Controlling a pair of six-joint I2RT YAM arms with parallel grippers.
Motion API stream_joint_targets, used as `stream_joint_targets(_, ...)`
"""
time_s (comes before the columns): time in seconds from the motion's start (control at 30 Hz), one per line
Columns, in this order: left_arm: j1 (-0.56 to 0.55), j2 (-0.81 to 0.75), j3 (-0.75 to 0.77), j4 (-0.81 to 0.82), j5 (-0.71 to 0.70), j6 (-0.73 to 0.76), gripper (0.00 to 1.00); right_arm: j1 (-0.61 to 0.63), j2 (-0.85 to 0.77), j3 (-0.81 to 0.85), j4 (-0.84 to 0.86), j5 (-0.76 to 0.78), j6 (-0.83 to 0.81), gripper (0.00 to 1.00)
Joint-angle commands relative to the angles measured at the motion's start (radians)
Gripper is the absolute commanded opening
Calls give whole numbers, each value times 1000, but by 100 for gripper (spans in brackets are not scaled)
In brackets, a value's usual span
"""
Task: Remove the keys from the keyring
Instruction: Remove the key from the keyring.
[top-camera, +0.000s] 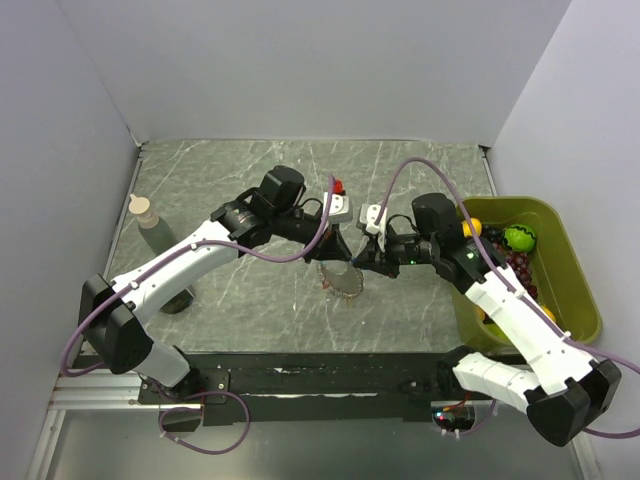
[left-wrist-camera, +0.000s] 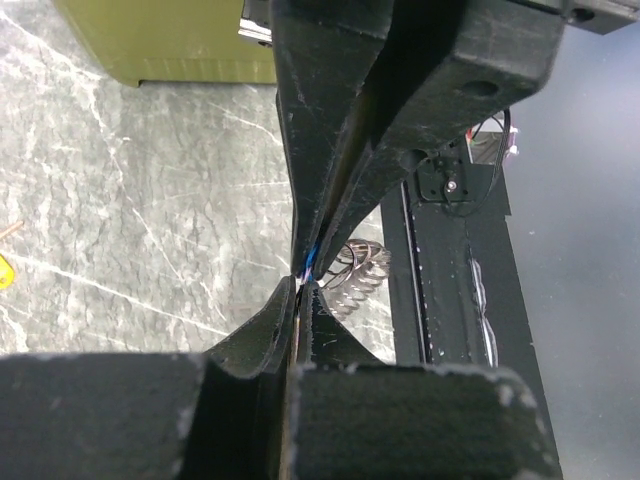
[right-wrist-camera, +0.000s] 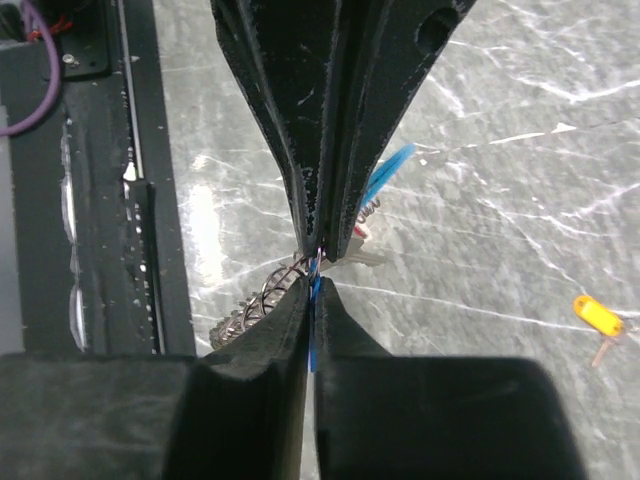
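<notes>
My left gripper (top-camera: 338, 250) and right gripper (top-camera: 358, 258) meet tip to tip above the middle of the table, both shut. The keyring (top-camera: 341, 281), a silvery coil of links, hangs below them and also shows in the left wrist view (left-wrist-camera: 362, 270) and the right wrist view (right-wrist-camera: 248, 305). A blue key (right-wrist-camera: 316, 305) is pinched between my right fingers. My left fingers grip the keyring's wire at its top. A light-blue strip (right-wrist-camera: 392, 168) sticks out behind the left fingers. An orange key (right-wrist-camera: 596, 314) lies loose on the table, looking reddish from above (top-camera: 338, 186).
An olive-green bin (top-camera: 575, 290) with fruit stands at the right, close to the right arm. A small bottle (top-camera: 146, 214) stands at the left. Its dark base shows under the left arm. The black base rail (top-camera: 330, 380) runs along the near edge.
</notes>
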Motion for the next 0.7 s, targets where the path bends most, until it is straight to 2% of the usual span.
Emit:
stream_joint_targets(0.0, -6, -49, 15, 15, 81, -10, 1, -2, -49, -21, 55, 67, -50, 21)
stream_joint_targets(0.03, -4, -50, 15, 12, 86, -10, 1, -2, -54, -26, 58, 60, -53, 26)
stream_joint_targets(0.23, 2, -62, 21, -7, 135, 7, 1, -10, -48, -32, 52, 30, -79, 29)
stream_joint_targets(0.27, 3, -64, 18, -10, 141, 9, 1, -11, -49, -33, 52, 21, -84, 28)
stream_joint_targets(0.37, 5, -67, 18, -17, 156, 15, 1, -11, -40, -30, 38, -7, -96, 17)
stream_joint_targets(0.4, 6, -69, 19, -17, 161, 15, 1, -11, -40, -32, 32, -12, -104, 7)
stream_joint_targets(0.5, 13, -70, 24, -24, 169, 18, 1, -14, -51, -35, 24, -27, -125, 0)
stream_joint_targets(0.67, 20, -73, 24, -22, 170, 18, 1, -13, -63, -26, 19, 4, -138, 0)
